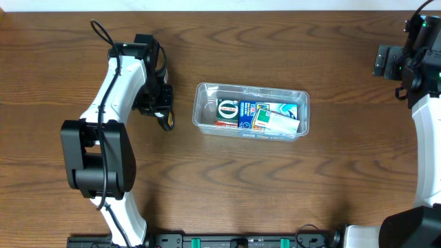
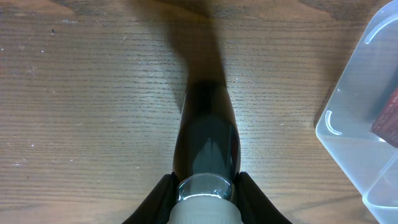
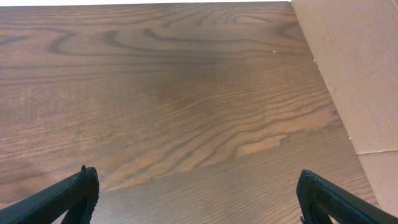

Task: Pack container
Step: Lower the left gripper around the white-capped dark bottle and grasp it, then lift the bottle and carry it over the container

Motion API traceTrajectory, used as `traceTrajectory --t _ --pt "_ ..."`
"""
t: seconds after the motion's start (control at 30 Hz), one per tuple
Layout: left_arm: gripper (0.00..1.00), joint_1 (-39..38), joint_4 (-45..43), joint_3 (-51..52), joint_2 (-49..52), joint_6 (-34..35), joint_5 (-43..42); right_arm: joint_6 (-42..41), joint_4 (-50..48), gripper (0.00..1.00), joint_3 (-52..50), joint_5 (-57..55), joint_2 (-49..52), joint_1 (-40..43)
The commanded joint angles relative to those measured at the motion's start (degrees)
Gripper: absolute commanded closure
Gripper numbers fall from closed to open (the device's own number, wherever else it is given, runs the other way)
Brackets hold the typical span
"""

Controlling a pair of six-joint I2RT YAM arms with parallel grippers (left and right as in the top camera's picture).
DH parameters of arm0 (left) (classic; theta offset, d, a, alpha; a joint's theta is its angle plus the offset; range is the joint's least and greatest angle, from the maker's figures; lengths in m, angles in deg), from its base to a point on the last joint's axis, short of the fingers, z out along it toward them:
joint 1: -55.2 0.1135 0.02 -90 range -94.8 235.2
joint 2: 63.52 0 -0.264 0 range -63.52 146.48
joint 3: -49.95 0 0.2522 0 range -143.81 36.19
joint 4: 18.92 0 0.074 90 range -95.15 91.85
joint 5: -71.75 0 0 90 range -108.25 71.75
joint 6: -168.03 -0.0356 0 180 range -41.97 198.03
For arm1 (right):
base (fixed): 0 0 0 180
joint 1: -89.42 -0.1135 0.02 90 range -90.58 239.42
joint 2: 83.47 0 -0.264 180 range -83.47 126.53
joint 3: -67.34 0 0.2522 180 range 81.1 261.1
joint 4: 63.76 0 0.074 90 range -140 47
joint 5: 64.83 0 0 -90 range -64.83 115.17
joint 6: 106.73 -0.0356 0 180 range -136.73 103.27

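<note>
The container, a clear shallow tub with rounded corners, sits on the wooden table a little right of the middle, its long sides running left to right. Small boxes lie packed side by side in it: a green and white box at the left end, a blue box touching it, and a white box lying at a slant toward the right end. In the left wrist view, one rounded corner of the container shows at the right edge, with a reddish-brown edge of something behind its wall, too cropped to name. The left gripper is near the container's left end and apart from it, its tip pointing down at the bare wood. From its own camera the left gripper is closed on a dark object with a silver band, one finger on each side of it. The right gripper is well apart from the container, at the far right edge of the table. In its wrist view the right gripper is spread wide, with one black fingertip at the lower left and the other at the lower right, and only wood grain between them. A pale cardboard sheet lies along the right side of that view.
</note>
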Motion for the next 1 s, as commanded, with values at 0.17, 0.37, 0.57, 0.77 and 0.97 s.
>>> traceTrajectory --t 0.17,0.37,0.57,0.77,0.97 --pt "0.79 0.13 3.23 -3.28 -2.67 0.02 -0.20 -0.66 0.07 0.01 -0.13 -0.20 -0.13 0.48" --pt "0.79 -0.61 5.62 -7.65 -8.09 0.04 -0.22 -0.66 0.07 0.01 -0.13 -0.20 -0.13 0.48" --pt "0.79 -4.26 4.61 -8.37 -15.04 0.07 -0.22 -0.66 0.07 0.01 -0.11 -0.20 -0.13 0.48" --pt "0.79 -9.70 1.79 -8.37 -19.63 2.75 -0.20 -0.66 0.07 0.01 -0.13 -0.20 -0.13 0.48" --pt "0.79 -16.04 -1.40 -8.31 -19.45 3.76 0.04 -0.66 0.07 0.01 -0.11 -0.20 -0.13 0.48"
